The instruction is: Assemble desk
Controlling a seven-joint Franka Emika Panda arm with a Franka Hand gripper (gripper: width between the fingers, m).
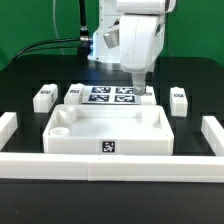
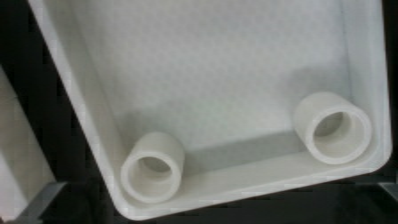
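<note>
Nearest the exterior camera runs a low white front wall [image 1: 110,166]. Right behind it, dead centre, sits the desk top [image 1: 110,128], a white tray with a raised rim, flat on the black table [image 1: 25,200]. Its square tag [image 1: 108,146] shows on the near face. Inside the tray, the wrist view catches smooth white floor and two round sockets [image 2: 153,170] in neighbouring corners.

At ten o'clock from the tray an outer leg [image 1: 43,97] lies on the table. An inner leg [image 1: 73,92] sits closer to eleven, and a third leg [image 1: 178,99] lies at two o'clock. The marker board [image 1: 112,95] lies at twelve, just past the far rim.

Over that far rim hangs the end effector [image 1: 138,86], fingers spread wide and gripping nothing. Side walls [image 1: 8,125] stand at nine and three o'clock, with a green backdrop [image 1: 30,25] beyond.
</note>
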